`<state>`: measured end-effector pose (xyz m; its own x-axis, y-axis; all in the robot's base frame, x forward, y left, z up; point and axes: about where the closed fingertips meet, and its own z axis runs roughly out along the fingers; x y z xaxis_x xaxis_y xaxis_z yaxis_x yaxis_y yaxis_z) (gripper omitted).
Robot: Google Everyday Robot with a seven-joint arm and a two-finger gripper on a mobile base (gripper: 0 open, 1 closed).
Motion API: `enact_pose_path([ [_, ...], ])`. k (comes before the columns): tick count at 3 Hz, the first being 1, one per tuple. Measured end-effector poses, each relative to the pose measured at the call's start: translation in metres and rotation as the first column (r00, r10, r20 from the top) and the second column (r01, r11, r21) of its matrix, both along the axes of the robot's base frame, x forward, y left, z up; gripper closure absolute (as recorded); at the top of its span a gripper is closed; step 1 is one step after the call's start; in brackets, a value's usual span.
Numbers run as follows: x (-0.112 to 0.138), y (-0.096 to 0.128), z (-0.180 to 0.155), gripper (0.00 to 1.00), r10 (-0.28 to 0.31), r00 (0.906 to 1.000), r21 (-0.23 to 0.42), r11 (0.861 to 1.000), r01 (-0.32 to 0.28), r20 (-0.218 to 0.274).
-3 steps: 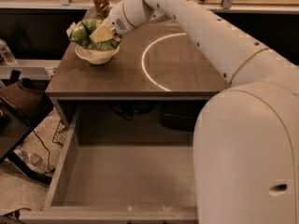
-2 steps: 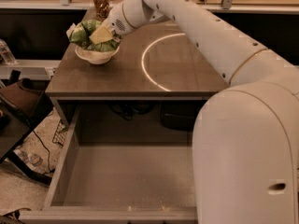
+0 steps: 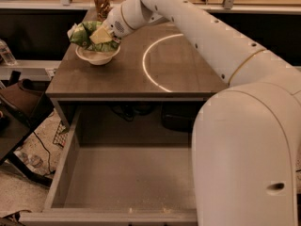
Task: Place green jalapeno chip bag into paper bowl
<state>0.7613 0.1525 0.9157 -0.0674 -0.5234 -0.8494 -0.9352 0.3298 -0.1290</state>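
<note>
The green jalapeno chip bag [image 3: 83, 33] lies crumpled on top of the paper bowl [image 3: 97, 56], which stands at the far left of the brown table top. The bag covers most of the bowl's opening and sticks out past its left rim. My gripper [image 3: 102, 36] reaches in from the right and rests on the right part of the bag, just above the bowl. The white arm runs from the lower right up to it.
A tall brownish jar with a lid [image 3: 101, 2] stands just behind the bowl. A white ring [image 3: 151, 55] is marked on the table [image 3: 131, 79]. An open grey drawer [image 3: 127, 178] juts out below the table's front edge. Cables and clutter lie on the floor at left.
</note>
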Motion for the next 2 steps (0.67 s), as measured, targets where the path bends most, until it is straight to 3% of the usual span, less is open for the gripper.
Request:
enact_pose_path([
  [1,-0.0006,0.0033,-0.0026,0.00,0.005,1.0000,-0.001,1.000,-0.005,-0.004],
  [2,-0.0006,0.0034,-0.0027,0.00,0.005,1.0000,-0.001,1.000,-0.005,-0.004],
])
